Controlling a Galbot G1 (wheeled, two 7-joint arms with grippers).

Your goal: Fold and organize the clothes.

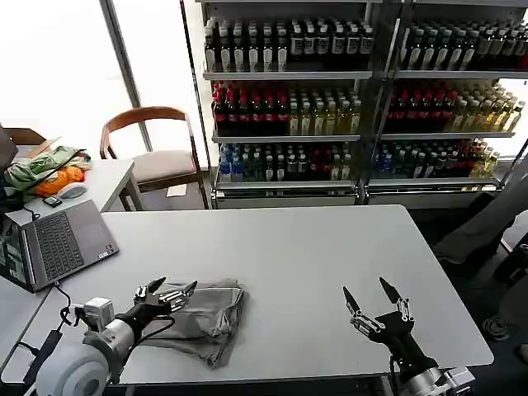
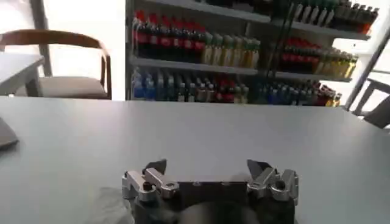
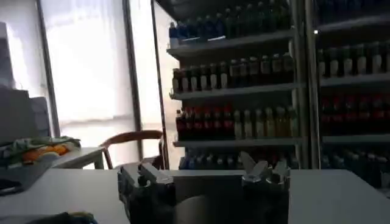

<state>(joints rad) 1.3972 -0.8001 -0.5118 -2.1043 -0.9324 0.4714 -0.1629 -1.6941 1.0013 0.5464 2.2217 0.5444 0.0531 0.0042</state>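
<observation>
Grey cotton, soft and light: the folded shirt (image 1: 206, 318) lies bunched just beneath my left gripper (image 1: 167, 294), fingers spread, holding nothing. Best grasped at an edge. My right gripper (image 1: 373, 305) hovers open, well apart.

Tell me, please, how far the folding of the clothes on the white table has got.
Done: a grey shirt lies roughly bunched into a compact bundle near the white table's front edge, not flat or neat. In hand: the left pincer is open over the bundle's left edge, holding nothing. Left: tidying and placing it. The right pincer waits open, apart.
</observation>
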